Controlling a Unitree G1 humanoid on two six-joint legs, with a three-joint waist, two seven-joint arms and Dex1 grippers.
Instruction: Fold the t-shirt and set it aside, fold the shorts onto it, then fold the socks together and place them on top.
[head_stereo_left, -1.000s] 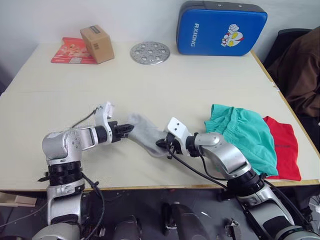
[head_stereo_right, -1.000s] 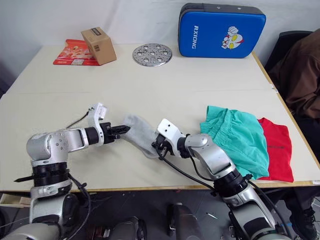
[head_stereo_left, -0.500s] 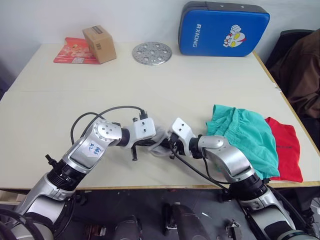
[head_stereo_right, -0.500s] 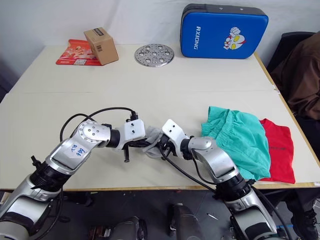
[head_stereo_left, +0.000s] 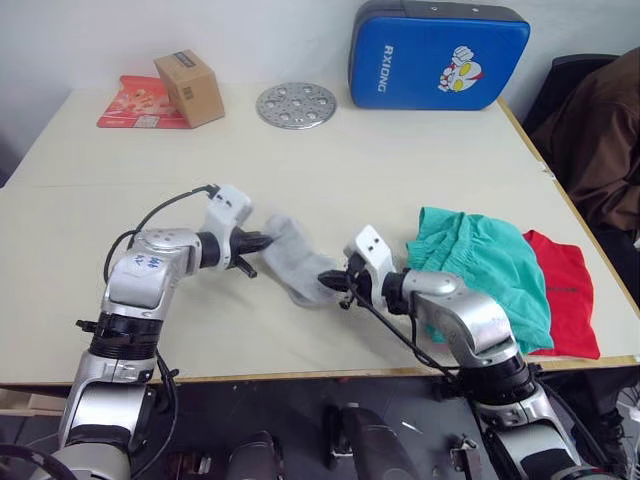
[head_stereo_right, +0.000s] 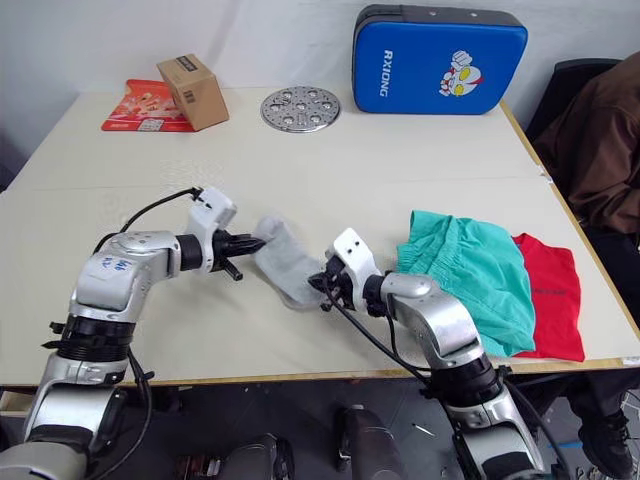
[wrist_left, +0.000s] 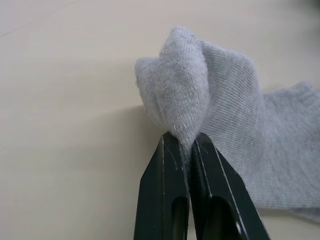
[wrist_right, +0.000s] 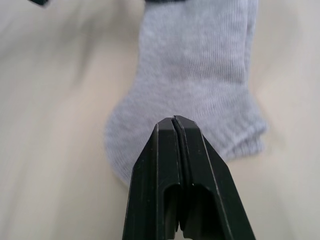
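Observation:
The grey socks lie stretched out on the table between my two grippers. My left gripper is shut on a bunched fold at their far-left end. My right gripper is shut, its closed tips lying over the other end of the socks; no cloth shows between its fingers. To the right, the teal shorts lie folded on top of the red t-shirt, which sticks out past them near the table's right edge.
At the back of the table are a blue padded case, a round perforated metal disc, a cardboard box and a red packet. A brown garment hangs beyond the right edge.
Half a second ago my left gripper had carried its sock end over beside the right gripper. It has since swung back left, and the socks are stretched out again. The right gripper stayed put.

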